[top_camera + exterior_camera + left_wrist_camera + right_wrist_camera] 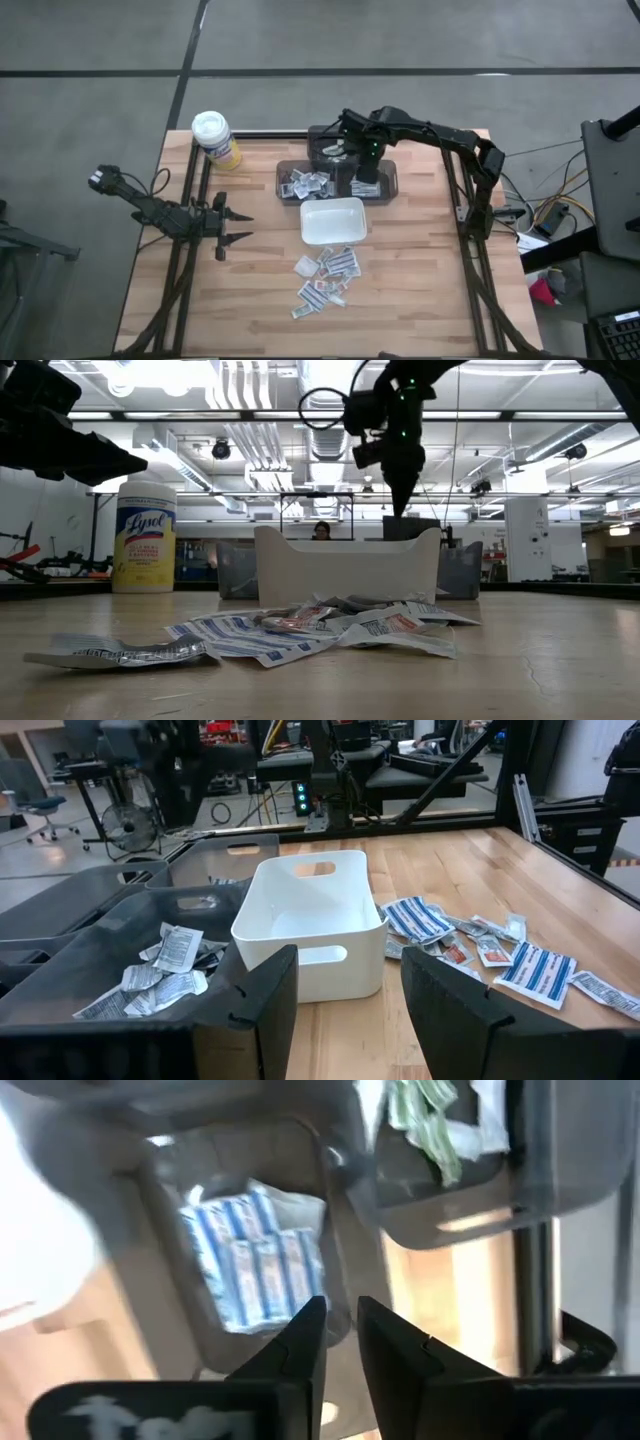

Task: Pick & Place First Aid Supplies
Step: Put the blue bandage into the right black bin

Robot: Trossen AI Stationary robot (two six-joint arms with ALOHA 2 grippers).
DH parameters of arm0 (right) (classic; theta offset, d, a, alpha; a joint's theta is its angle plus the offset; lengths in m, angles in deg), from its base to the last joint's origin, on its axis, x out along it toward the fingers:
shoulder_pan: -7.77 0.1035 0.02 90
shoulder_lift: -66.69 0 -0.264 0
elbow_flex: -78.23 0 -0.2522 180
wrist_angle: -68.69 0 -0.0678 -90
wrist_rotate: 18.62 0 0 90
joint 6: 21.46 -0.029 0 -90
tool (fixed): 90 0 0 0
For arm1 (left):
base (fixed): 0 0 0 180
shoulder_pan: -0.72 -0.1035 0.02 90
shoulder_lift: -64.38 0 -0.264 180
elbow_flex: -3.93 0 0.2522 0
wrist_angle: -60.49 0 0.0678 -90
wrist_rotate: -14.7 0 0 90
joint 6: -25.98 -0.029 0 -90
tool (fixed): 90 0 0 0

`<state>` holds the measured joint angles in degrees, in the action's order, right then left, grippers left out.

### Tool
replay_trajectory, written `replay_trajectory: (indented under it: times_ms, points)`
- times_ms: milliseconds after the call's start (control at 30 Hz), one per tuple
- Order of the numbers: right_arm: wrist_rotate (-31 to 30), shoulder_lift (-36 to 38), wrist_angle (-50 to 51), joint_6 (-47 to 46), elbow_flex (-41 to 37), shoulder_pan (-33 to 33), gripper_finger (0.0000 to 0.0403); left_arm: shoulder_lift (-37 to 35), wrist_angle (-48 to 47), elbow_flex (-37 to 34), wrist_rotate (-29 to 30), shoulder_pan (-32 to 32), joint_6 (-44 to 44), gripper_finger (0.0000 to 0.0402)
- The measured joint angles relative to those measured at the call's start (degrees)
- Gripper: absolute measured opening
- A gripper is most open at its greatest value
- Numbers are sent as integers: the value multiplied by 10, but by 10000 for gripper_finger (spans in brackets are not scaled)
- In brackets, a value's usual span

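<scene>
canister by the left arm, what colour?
Yellow canister with a white lid and Lysol label; the low view shows it best.

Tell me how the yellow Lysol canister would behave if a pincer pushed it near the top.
The Lysol canister stands tall and narrow on a small base, so a high push would probably tip it. Its round body would likely roll once down. The glossy label suggests a somewhat slippery grip.

a grey concrete floor (100, 40) surrounds the wooden table (420, 270); bright ceiling lights (330, 420) line the workshop behind.
</scene>
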<state>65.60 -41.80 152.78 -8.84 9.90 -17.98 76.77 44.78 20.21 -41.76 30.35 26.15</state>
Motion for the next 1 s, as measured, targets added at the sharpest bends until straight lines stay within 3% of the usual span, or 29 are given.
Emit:
replay_trajectory:
  times_ms: [500, 1000]
  points:
    - [69, 19, 64, -91, 43, 82, 15, 0, 1, 0, 0, 0, 1, 177]
    - [56, 73, 3, -271, 33, 262, 8, 0, 4, 0, 0, 0, 1, 177]
